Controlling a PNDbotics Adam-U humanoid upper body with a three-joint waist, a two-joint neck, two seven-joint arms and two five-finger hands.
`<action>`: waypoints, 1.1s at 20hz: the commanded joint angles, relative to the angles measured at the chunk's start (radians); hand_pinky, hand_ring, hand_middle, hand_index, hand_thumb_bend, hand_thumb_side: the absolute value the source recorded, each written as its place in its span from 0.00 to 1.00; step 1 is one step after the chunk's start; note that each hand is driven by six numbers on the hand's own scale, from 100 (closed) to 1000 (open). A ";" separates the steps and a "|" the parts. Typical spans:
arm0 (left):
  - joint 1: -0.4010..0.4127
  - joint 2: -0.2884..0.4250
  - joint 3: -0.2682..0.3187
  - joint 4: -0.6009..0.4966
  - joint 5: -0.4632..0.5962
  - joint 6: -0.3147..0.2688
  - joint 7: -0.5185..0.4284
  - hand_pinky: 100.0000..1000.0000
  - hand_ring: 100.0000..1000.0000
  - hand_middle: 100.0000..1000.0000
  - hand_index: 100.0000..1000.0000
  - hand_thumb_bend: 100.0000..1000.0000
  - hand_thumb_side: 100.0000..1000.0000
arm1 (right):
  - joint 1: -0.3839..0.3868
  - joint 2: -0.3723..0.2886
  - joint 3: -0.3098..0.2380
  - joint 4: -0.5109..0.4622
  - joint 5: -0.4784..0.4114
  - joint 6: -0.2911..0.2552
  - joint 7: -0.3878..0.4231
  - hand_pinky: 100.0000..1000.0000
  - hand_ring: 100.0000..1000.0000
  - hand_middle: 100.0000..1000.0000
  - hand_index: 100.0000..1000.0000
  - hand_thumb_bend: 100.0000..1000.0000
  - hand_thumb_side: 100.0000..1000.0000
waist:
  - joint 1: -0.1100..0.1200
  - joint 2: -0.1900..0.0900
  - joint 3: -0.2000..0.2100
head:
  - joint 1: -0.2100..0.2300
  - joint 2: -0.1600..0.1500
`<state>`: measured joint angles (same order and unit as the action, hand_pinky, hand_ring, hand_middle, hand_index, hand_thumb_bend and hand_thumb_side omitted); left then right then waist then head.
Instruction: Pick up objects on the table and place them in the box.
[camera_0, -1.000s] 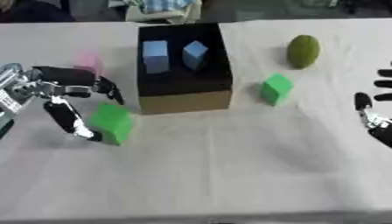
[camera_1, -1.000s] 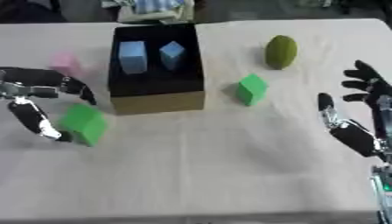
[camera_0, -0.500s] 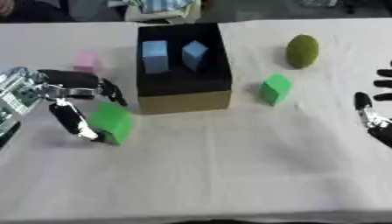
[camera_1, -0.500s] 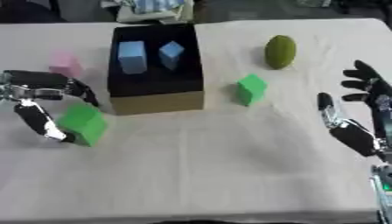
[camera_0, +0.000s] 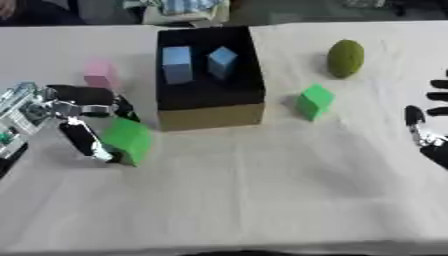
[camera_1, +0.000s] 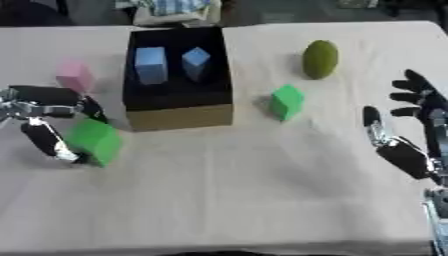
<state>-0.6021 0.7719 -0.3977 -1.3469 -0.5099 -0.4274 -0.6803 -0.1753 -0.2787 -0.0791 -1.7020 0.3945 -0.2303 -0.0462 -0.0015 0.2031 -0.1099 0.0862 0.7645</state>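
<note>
**Inspector A:** Largest first. The surface (camera_0: 262, 200) is covered in a pale cloth and carries everything. What stands on it?

**Inspector B:** An open box (camera_0: 210, 116), black inside with a tan front wall, at the far middle. Two blue blocks (camera_0: 177, 64) stand side by side on its floor, the right one turned on a corner.

**Inspector A:** The arms?

**Inspector B:** The left hand (camera_0: 74, 107) comes in from the left edge, near the box's front left corner. Its fingers (camera_0: 87, 141) and thumb are curled round a large green cube (camera_0: 129, 140), one above it and one along its left side. I cannot tell whether the cube rests on the cloth or is held just off it. The right hand (camera_1: 416, 150) shows at the right edge, fingers spread and straight, holding nothing, well apart from the objects.

**Inspector A:** Loose items remaining?

**Inspector B:** A dark green oval object (camera_0: 346, 58) lies to the right of the box, towards the far edge. A smaller green cube (camera_0: 314, 101) sits tilted just right of the box's front corner, between the box and the right hand. A pink block (camera_0: 100, 75) sits left of the box, just beyond the left hand.
</note>
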 joint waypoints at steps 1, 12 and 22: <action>-0.001 0.037 0.047 -0.055 0.017 -0.015 0.009 0.70 0.51 0.42 0.62 0.35 0.25 | -0.006 -0.022 -0.007 -0.012 0.001 0.002 -0.001 0.61 0.75 0.79 0.96 0.22 0.43 | 0.007 -0.027 0.002 | -0.005 0.002; -0.103 0.097 0.194 -0.238 0.039 0.075 0.110 0.72 0.53 0.45 0.63 0.38 0.26 | -0.002 -0.022 -0.008 -0.008 -0.001 0.002 -0.002 0.61 0.75 0.79 0.96 0.23 0.43 | 0.004 -0.030 0.006 | -0.007 0.004; -0.354 -0.149 0.189 -0.005 -0.100 0.078 0.129 0.71 0.52 0.44 0.63 0.40 0.28 | -0.003 -0.014 0.002 -0.005 -0.006 -0.001 0.007 0.61 0.75 0.79 0.96 0.21 0.44 | 0.000 -0.030 -0.017 | 0.003 0.005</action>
<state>-0.9304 0.6400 -0.2229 -1.3781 -0.5817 -0.3493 -0.5596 -0.1704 -0.2782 -0.0781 -1.6967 0.3931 -0.2288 -0.0437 -0.0015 0.2031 -0.1283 0.0862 0.7647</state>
